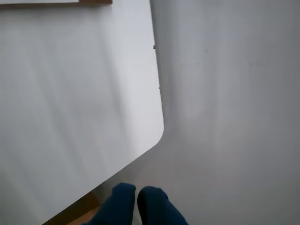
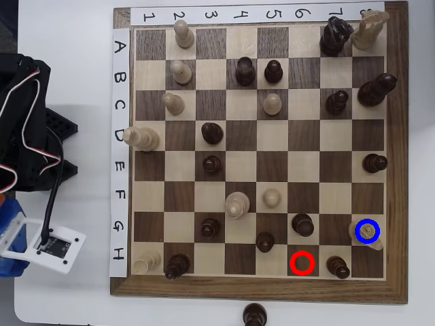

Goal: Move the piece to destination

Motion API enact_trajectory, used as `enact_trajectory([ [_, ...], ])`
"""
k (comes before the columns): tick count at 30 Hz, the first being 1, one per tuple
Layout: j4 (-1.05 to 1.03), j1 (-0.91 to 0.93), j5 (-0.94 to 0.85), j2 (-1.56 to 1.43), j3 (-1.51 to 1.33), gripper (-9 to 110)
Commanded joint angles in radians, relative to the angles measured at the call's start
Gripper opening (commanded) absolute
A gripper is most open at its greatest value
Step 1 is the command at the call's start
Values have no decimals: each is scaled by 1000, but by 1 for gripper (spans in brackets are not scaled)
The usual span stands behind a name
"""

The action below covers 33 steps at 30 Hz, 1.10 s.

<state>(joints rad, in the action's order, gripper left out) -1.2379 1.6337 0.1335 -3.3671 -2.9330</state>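
The cream piece [image 2: 367, 236] with a small rounded head stands on the light square marked with the blue ring [image 2: 377, 219], near the board's lower right in the overhead view. The ring lies over its head. The dark square with the red ring [image 2: 302, 262] is empty. My gripper [image 1: 137, 189] shows in the wrist view as two blue fingers [image 1: 123, 201] pressed together, empty, over the white table's rounded corner. In the overhead view the arm [image 2: 27, 136] is folded at the far left, well away from the board, and only a blue bit of the gripper [image 2: 7, 263] shows at the edge.
Several dark and cream pieces stand across the chessboard [image 2: 262, 293]. A dark piece [image 2: 338, 267] stands beside the ringed squares, and another [image 2: 254, 315] stands off the board at the bottom. The board's corner [image 1: 96, 2] shows in the wrist view. The white table edge [image 1: 159, 103] drops to grey floor.
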Motion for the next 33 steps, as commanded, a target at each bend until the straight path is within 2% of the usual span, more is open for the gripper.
enact_trajectory([
  [1, 51, 38, -86, -57, -64, 0],
  [13, 138, 55, -163, -58, -190, 0],
  [33, 149, 57, -146, -58, -193, 0],
])
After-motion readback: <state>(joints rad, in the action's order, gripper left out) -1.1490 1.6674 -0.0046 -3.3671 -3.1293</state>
